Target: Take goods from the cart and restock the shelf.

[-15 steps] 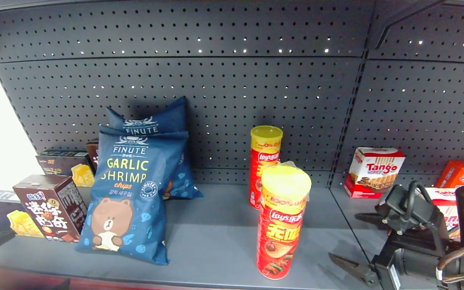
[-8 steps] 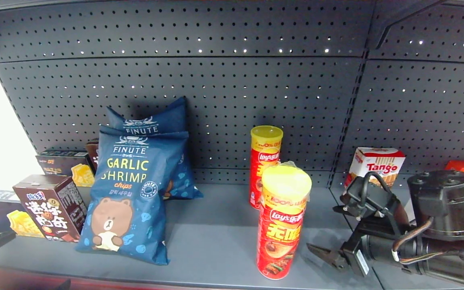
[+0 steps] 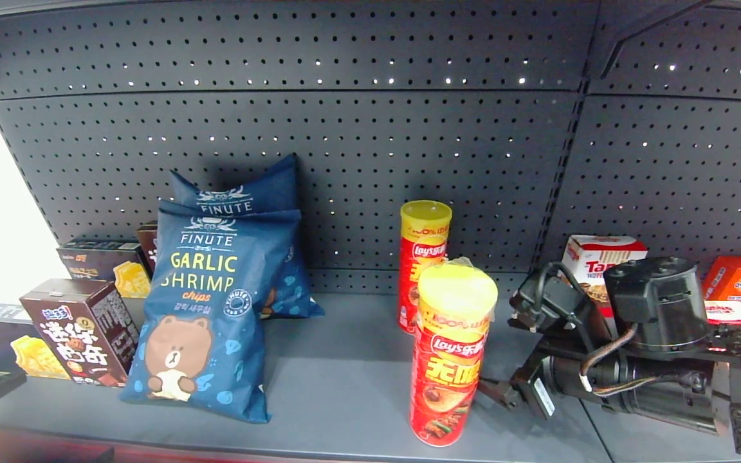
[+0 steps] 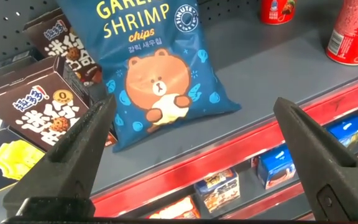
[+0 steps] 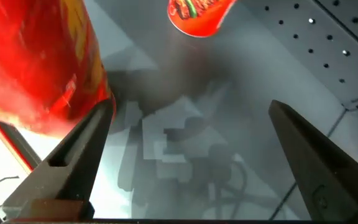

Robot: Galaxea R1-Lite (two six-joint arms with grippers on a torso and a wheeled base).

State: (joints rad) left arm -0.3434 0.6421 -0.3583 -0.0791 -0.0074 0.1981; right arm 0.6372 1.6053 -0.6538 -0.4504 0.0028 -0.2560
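Two red chip cans with yellow lids stand upright on the grey shelf board. The front can is nearer the edge, the rear can by the pegboard. My right gripper is low over the board, just right of the front can's base, and it is open. In the right wrist view the front can sits just beyond one finger of the right gripper, outside the gap; the rear can is farther off. My left gripper is open and empty, before the shelf's front edge.
Two blue shrimp-chip bags lean left of the cans, beside dark chocolate boxes. A white wafer box and orange boxes stand behind my right arm. Bare board lies between bags and cans. A lower shelf holds small goods.
My right arm has slid left along the shelf, bringing its open gripper close to the front can's base and covering part of the wafer box. The cans and bags have not moved.
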